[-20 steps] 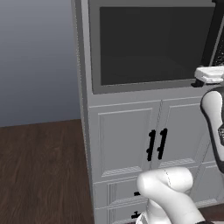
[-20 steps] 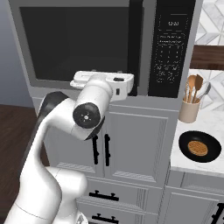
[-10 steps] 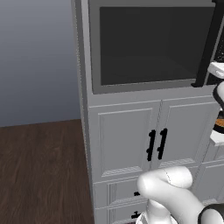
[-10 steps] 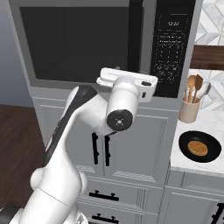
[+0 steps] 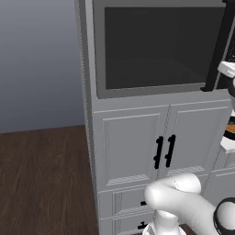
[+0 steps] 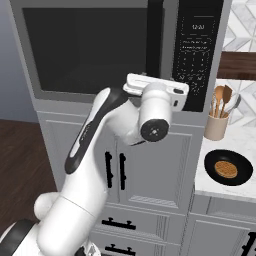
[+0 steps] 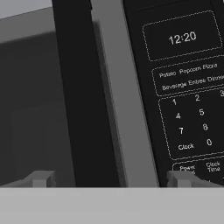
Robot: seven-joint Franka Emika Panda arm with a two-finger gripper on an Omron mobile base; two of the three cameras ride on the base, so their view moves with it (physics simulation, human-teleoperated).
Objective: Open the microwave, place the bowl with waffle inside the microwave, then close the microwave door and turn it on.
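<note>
Dark wooden floor (image 5: 41,179) spreads out at the left, beside a tall grey cabinet unit whose upper part holds the microwave (image 6: 120,50). Its door (image 6: 90,52) is shut, the big dark glass window taking up most of the front, and the long black vertical handle (image 6: 154,37) runs down the door's right edge. Below the microwave sit two grey cabinet doors (image 5: 160,147) with short black handles side by side at their meeting edges, and drawers under those. The white arm rises in front of these cabinets and bends up toward the microwave, with the hand (image 6: 156,90) raised close to the lower end of the handle, near the seam between door and control panel. Seen from the hand, the jaws (image 7: 109,178) stand wide apart and hold nothing; one fingertip shows to the left of the black handle and the other below the keypad, so the handle and the grey door frame lie between them. Right of the handle is the black control panel (image 6: 200,50), its clock reading 12:20 above a number pad. Farther right, on the pale counter (image 6: 235,145), a beige pot of wooden utensils (image 6: 218,120) stands near the wall, and nearer the front edge rests the black bowl (image 6: 229,167) with the brownish-orange waffle (image 6: 225,168) lying flat inside it.
</note>
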